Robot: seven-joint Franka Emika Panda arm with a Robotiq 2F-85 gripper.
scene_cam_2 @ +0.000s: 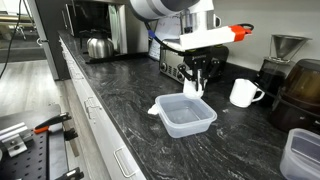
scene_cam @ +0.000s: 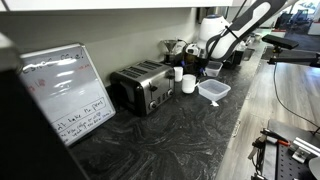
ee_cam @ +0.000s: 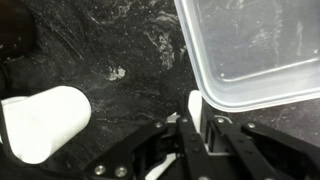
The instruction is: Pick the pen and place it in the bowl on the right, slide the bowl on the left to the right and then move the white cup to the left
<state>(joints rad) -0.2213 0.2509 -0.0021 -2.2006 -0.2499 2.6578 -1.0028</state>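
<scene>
Gripper (scene_cam_2: 198, 78) clenched on the white cup beside plastic tub (scene_cam_2: 186, 116), centre frame; grip unconfirmed. Whiteboard (scene_cam: 68, 95) writing, left of frame, illegible.

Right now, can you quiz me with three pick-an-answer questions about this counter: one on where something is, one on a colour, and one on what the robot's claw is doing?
1. Where is the clear tub?
A. on the floor
B. on the counter, beside the gripper
C. inside a sink

2. What colour is the counter?
A. yellow
B. black with grey swirls
C. red

3. The gripper is:
A. wide open
B. out of sight
C. shut on the white cup

Answers:
1 B: the wrist view shows the tub's rim right next to the gripper.
2 B: dark marbled stone shows in both exterior views.
3 C: the wrist view shows it pinching the cup's wall.
</scene>
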